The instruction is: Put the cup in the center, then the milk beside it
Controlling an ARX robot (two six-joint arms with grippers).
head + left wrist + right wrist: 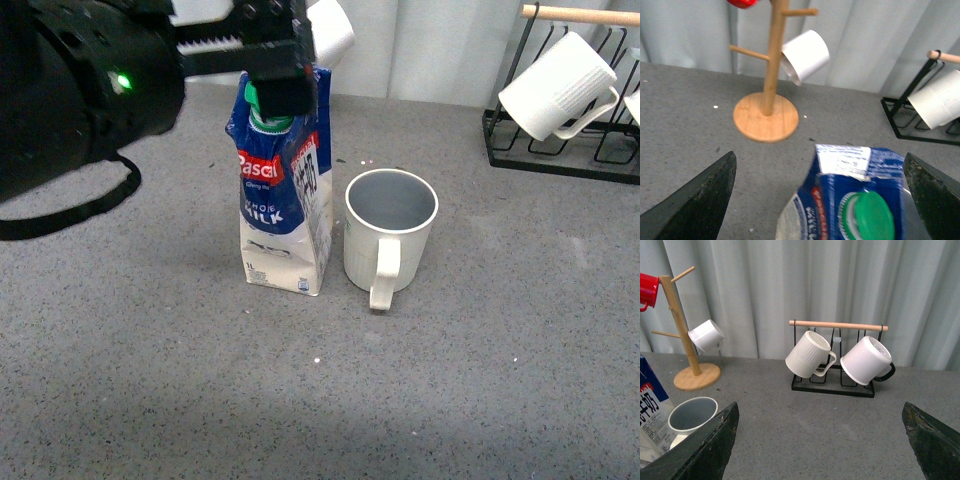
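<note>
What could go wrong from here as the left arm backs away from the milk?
1. The left gripper is open and already backed off the milk, its fingers close to the carton's top. Moving sideways could clip and topple the tall carton.
2. The cup stands just beside the milk; a tipping carton would likely hit it and push it off centre.
</note>
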